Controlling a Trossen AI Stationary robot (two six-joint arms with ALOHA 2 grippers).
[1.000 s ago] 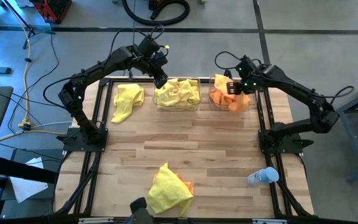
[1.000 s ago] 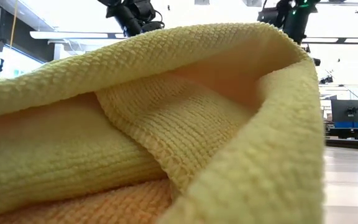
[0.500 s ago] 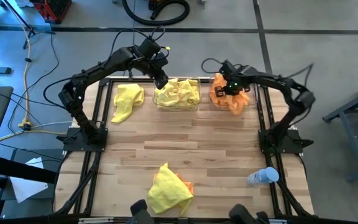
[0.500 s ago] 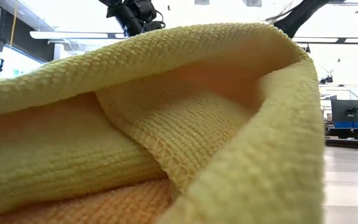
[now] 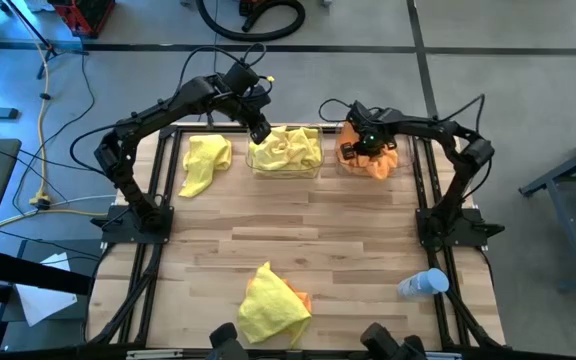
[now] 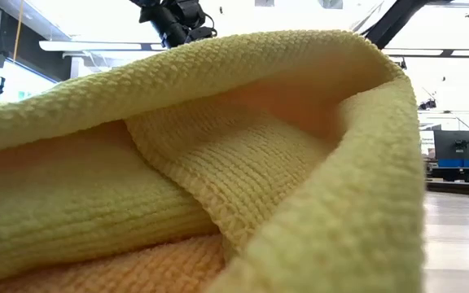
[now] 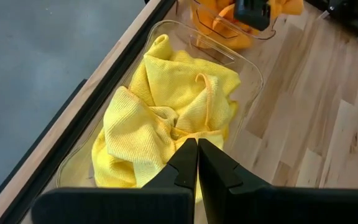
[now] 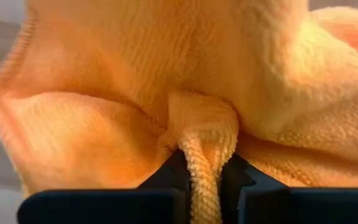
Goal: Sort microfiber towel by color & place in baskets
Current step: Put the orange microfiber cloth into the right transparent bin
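Note:
Two clear baskets stand at the table's far edge. The left basket holds crumpled yellow towels. The right basket holds orange towels, heaped above its rim. My left gripper is shut, well above the left end of the yellow pile. My right gripper points down into the orange pile, shut on an orange towel. One yellow towel lies flat left of the baskets. Another yellow towel lies near the front edge on an orange one. My right gripper pinches a raised fold of an orange towel between its two fingers, coming from above and pointing down. The fold stands up between them. The rest of the towel stays bunched on the orange pile in the basket.
A small clear bottle lies on its side at the table's near right. The front yellow towel fills the low view and hides the table behind it. The middle of the wooden table is bare.
My right gripper has dropped down onto the orange pile, shifting slightly toward the table's left; its arm now reaches lower over the basket. My left gripper stays over the yellow basket.

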